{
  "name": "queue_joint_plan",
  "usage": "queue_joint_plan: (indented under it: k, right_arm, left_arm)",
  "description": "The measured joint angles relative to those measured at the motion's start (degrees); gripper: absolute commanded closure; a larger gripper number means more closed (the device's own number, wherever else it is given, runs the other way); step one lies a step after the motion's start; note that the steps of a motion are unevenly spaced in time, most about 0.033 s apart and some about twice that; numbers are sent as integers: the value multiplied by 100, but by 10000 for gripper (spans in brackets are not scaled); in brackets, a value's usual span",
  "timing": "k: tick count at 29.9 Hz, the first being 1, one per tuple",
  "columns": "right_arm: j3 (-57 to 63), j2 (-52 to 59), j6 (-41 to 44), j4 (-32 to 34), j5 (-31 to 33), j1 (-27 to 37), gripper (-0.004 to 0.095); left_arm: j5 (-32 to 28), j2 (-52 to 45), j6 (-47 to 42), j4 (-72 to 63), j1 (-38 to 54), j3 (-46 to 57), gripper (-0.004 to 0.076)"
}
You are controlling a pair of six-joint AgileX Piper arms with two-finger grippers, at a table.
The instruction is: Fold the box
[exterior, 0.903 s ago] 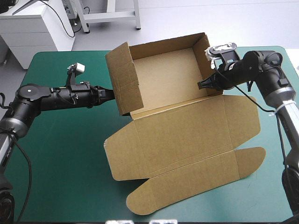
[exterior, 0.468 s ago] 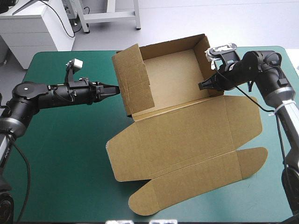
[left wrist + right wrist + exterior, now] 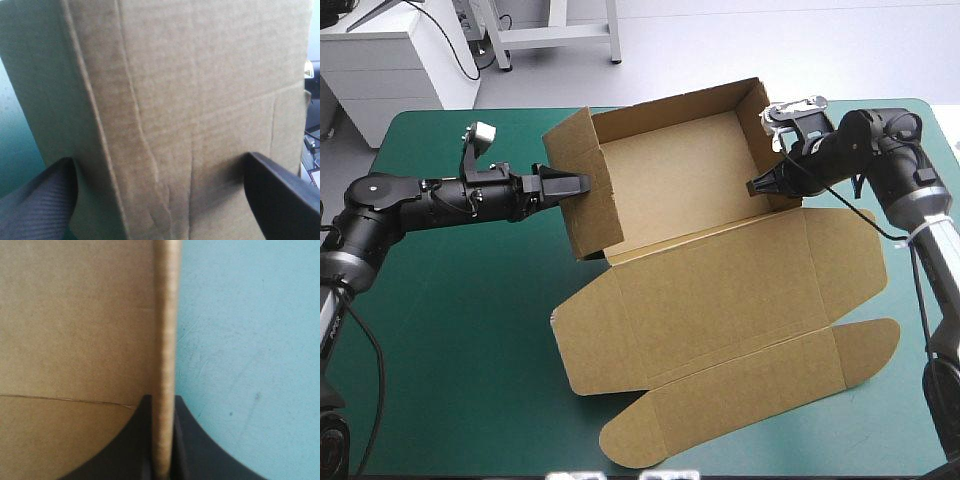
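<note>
We find the brown cardboard box [image 3: 700, 270] mid-frame: tray walls raised, lid and flaps flat, untucked. The right black-finned gripper [image 3: 757, 186] pinches its right wall; the left gripper [image 3: 575, 184], spread open and empty, meets the left wall.

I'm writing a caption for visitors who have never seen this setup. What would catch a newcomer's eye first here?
The large brown box dominates the middle of the teal-green table: a tray with raised walls at the far side, its lid lying flat toward the near edge. The right gripper is shut on the tray's right wall, while the left gripper, fingers open, meets the outside of the left wall.
</note>
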State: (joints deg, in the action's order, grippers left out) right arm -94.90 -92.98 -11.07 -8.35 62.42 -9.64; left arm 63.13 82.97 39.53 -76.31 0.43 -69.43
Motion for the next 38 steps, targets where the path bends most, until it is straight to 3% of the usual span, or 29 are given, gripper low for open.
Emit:
queue_joint_plan:
  k: [9, 17, 25, 31, 38]
  right_arm:
    - [0, 0, 109, 10, -40, 0, 925]
    - [0, -4, 423, 344, -326, -336, 924]
    - [-340, -6, 955, 1042, -391, -967, 924]
    - [-835, -11, 1107, 1299, -293, -1310, 923]
    - [-1052, -11, 1483, 2341, -125, -1812, 924]
  left_arm:
    - [-187, -11, -55, -41, -97, -6, 90]
    - [-1485, -266, -1103, 1144, -760, -6, 90]
    - [-2571, -353, -2431, 2570, -1351, -6, 90]
    - [-2823, -353, -3138, 3353, -1377, -6, 95]
    - [-3023, -353, -3572, 3612, -1382, -6, 161]
